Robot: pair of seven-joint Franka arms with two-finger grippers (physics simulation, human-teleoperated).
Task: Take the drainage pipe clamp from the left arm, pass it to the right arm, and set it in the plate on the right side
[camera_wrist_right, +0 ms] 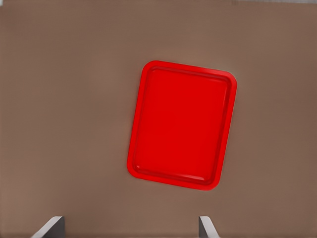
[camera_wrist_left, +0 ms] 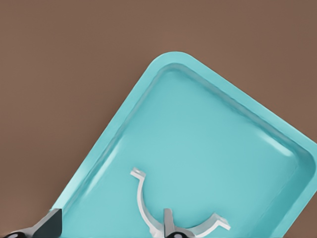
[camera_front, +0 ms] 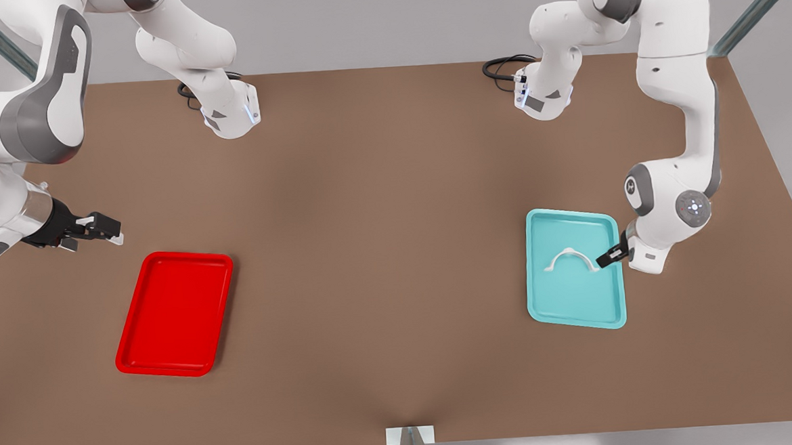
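Red plate (camera_wrist_right: 182, 125) empty under wide right gripper (camera_wrist_right: 130, 227); left gripper (camera_wrist_left: 109, 225) jaws wide, near clamp (camera_wrist_left: 148, 210).

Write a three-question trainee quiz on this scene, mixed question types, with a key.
1. True or false: the drainage pipe clamp lies in the red plate.
2. Which hand is at the clamp? A) left hand B) right hand
3. Fill in: the clamp lies in the ___ tray.

Key: 1 false; 2 A, its open fingers are near the clamp, while the right hand waits open above the table near the red plate; 3 teal.
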